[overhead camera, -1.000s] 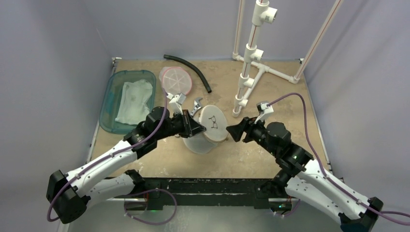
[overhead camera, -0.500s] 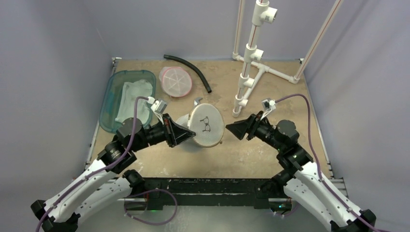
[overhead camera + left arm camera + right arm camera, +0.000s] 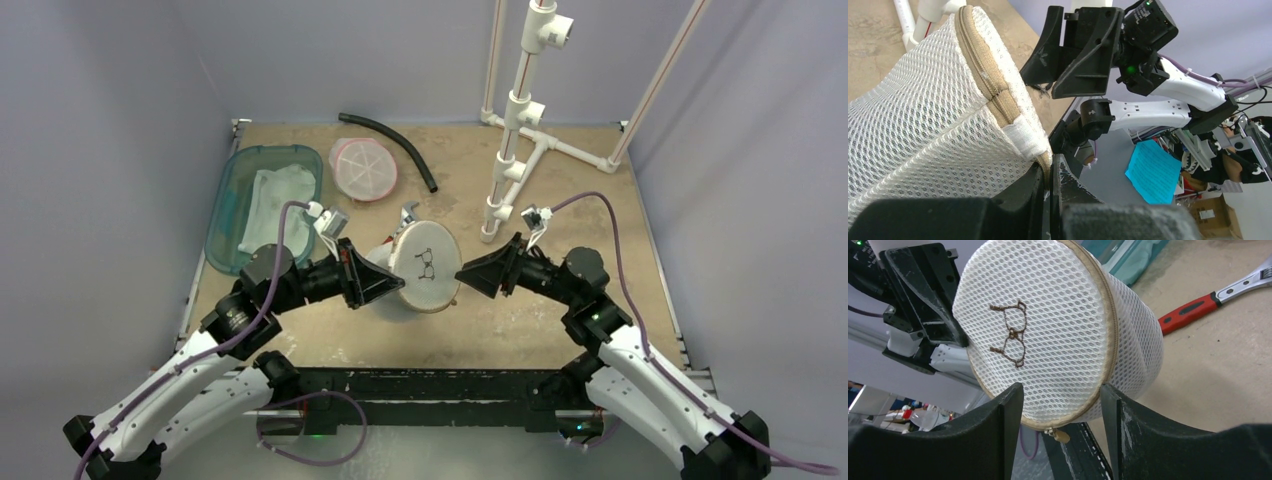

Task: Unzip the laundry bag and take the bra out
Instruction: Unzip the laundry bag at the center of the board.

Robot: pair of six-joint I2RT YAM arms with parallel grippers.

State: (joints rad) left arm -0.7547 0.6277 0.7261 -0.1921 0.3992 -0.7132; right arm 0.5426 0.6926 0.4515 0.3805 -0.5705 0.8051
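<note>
Though clamped at its tan seam tab by the left tool (image 3: 1050,165), fingers pressed together on the fabric, not yet opened at all. Directly ahead of that tool: the white mesh laundry bag (image 3: 923,125), tipped on its side, round face turned toward the right tool (image 3: 1060,396). Right tool spread apart, one finger to either side of the bag's lower rim, gripping nothing. Just below and between those fingers: the small zipper pull (image 3: 1062,435), hanging at the end of the zip (image 3: 1109,325). Cannot tell whether touched. Zip closed round the rim, as far as shown. Bra itself nowhere visible; presumably inside, hidden by the mesh, with only a stitched outline on the face. Judged early in the task: bag braced, pull lined up. Left to do: catching the pull, running it round the rim, reaching in, lifting the bra out. Farther beyond the right tool, on the desk (image 3: 1228,370): a red-handled wrench (image 3: 1193,310).
</note>
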